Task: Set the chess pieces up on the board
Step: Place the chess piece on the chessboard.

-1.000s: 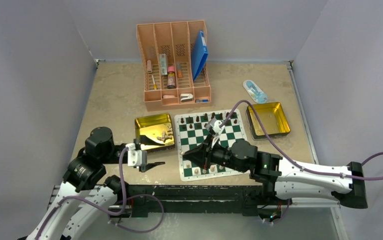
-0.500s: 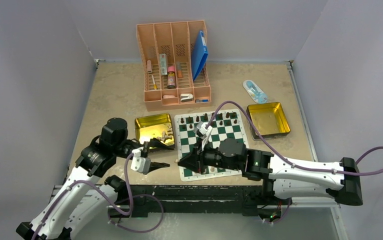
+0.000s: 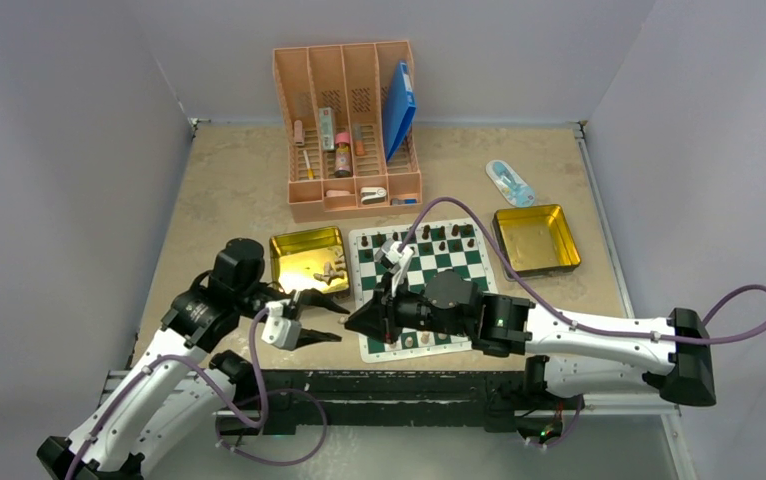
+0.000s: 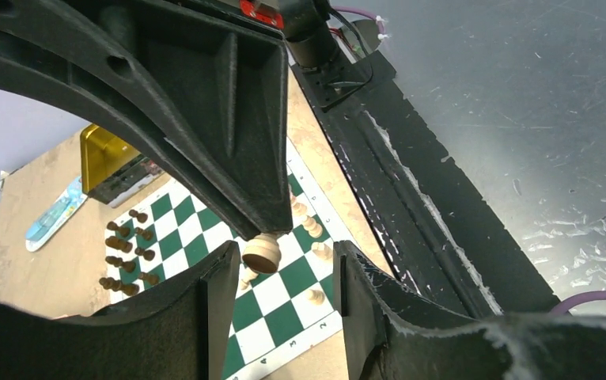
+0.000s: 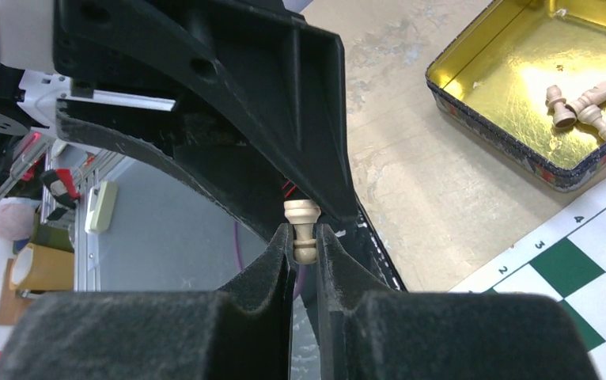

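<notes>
Pale tan wooden chessman (image 5: 301,212): pinched in right end effector (image 5: 304,241), long axis pointing between parted jaws of left end effector (image 4: 282,258).

One tin (image 3: 299,252) with chess pieces (image 3: 334,270) in it lies left of the board (image 3: 372,270), another tin (image 3: 536,240) right of it, the organiser (image 3: 349,130) behind.

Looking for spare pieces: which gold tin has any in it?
The tin left of the board; pale pieces lie in it, the right tin looks bare.
</notes>
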`<state>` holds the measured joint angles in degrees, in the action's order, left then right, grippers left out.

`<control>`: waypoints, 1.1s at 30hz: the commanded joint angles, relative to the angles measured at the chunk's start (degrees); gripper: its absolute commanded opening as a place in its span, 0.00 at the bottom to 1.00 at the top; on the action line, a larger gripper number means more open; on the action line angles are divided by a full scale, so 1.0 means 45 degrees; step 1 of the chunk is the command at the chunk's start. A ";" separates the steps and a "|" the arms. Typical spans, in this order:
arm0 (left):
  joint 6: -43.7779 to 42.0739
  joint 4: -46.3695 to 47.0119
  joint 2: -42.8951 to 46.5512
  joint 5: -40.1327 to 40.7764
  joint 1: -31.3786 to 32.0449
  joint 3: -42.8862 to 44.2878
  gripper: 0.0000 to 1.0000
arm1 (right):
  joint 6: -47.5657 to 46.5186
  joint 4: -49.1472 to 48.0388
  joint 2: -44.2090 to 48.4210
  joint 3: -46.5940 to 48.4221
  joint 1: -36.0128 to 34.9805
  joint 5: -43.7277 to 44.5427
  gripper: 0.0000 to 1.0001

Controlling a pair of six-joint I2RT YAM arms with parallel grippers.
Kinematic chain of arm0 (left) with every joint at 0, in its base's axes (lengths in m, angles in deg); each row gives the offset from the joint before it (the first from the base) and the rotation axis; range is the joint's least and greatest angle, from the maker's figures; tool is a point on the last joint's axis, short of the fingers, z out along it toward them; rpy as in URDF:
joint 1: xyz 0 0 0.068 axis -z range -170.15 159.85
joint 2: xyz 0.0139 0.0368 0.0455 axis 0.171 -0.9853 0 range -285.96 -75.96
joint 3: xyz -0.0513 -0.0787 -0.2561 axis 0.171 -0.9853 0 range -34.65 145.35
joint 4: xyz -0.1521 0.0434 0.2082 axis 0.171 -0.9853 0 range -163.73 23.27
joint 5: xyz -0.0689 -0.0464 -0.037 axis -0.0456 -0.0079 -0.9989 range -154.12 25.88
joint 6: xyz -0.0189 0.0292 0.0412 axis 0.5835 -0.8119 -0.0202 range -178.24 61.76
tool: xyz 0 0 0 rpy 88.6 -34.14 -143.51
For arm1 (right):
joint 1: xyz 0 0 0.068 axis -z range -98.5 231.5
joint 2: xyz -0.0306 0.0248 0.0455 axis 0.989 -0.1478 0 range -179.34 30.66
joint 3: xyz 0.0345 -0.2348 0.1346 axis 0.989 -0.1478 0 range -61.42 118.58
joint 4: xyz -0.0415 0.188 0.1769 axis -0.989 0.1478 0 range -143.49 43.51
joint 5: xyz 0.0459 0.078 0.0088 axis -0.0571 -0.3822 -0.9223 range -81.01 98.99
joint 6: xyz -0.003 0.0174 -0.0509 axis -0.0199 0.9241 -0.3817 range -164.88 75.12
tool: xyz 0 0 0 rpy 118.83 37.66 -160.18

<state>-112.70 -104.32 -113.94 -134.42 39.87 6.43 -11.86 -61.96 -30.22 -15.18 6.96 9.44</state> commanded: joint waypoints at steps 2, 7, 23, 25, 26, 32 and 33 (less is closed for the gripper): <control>0.0167 0.0987 0.0053 -0.0875 -0.0020 -0.0250 0.44 | 0.0295 -0.0617 0.0066 0.0760 0.0080 -0.0080 0.00; 0.0060 0.0843 -0.0489 -0.1064 -0.0022 -0.0022 0.34 | 0.0380 -0.0481 0.0043 0.0860 0.0081 -0.0080 0.00; 0.0016 0.0345 -0.0407 -0.0803 -0.0027 0.0622 0.39 | 0.0568 0.0553 -0.0070 0.1074 0.0114 -0.0080 0.00; 0.0096 0.0362 -0.0337 -0.0728 -0.0014 0.0672 0.39 | 0.0633 0.0526 0.0016 0.0954 0.0109 -0.0080 0.00; 0.0139 0.0363 -0.0346 -0.0711 -0.0014 0.0692 0.38 | 0.0622 0.0516 0.0041 0.0921 0.0119 -0.0080 0.00; 0.0363 0.0181 -0.0671 -0.0922 -0.0018 0.0946 0.13 | 0.0613 0.0437 0.0036 0.0916 0.0120 -0.0080 0.00; 0.0353 0.0121 -0.0712 -0.0972 -0.0014 0.0976 0.09 | 0.0632 0.0437 0.0024 0.0902 0.0120 -0.0080 0.00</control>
<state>-111.17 -103.18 -116.23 -135.62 39.87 7.83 -9.48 -58.93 -31.27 -12.64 7.26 9.13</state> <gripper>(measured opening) 0.173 0.135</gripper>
